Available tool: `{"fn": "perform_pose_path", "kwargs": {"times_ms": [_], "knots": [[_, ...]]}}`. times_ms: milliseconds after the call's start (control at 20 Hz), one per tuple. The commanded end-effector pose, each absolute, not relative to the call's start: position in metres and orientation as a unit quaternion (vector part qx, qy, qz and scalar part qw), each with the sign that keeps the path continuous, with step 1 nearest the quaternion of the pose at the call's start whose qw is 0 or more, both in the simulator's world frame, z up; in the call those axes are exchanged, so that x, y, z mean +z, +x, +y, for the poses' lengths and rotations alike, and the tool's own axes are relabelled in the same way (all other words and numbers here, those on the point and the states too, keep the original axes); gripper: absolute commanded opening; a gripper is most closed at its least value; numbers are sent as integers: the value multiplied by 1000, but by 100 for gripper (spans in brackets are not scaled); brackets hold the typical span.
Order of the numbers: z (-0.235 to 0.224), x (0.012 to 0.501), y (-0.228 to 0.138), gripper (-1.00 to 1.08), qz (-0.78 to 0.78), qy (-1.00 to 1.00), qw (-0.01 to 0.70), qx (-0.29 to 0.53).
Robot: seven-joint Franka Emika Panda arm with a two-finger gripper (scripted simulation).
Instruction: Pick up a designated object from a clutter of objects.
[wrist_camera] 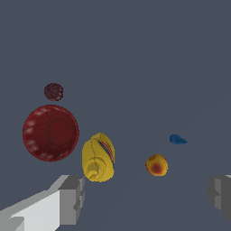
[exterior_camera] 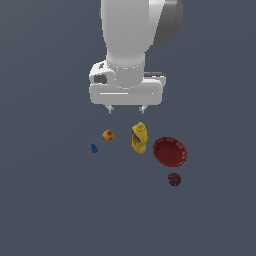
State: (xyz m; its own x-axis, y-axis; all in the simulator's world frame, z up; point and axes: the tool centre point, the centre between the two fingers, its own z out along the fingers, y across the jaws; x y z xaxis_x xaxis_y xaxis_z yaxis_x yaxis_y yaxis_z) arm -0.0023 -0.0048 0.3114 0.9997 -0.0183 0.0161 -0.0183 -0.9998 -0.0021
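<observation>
The small orange-yellow ball [exterior_camera: 108, 135] with a reddish patch lies on the grey floor; it also shows in the wrist view [wrist_camera: 156, 165]. A yellow mustard-style bottle [exterior_camera: 139, 138] [wrist_camera: 98, 157] stands to its right in the exterior view. Further right sits a red ribbed bowl [exterior_camera: 170, 151] [wrist_camera: 50, 132], with a dark maroon ball [exterior_camera: 174, 179] [wrist_camera: 53, 91] in front of it. A tiny blue piece [exterior_camera: 93, 148] [wrist_camera: 177, 139] lies to the exterior view's left of the orange ball. My gripper [exterior_camera: 126, 108] [wrist_camera: 146, 198] hangs open and empty above the floor, well above the orange ball and the bottle.
The plain grey floor [exterior_camera: 50, 200] spreads all around the small cluster. The white arm body [exterior_camera: 127, 50] fills the upper middle of the exterior view.
</observation>
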Motion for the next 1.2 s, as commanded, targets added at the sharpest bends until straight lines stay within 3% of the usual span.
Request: {"fn": "perform_pose_path", "kwargs": {"times_ms": [0,750,1150], "knots": [[-5,311,-2,100,9,-1000,1,-8],[-26,305,-3,100,19,-1000,7,-3],[-35,276,-6,100,70,-997,11,-2]]}}
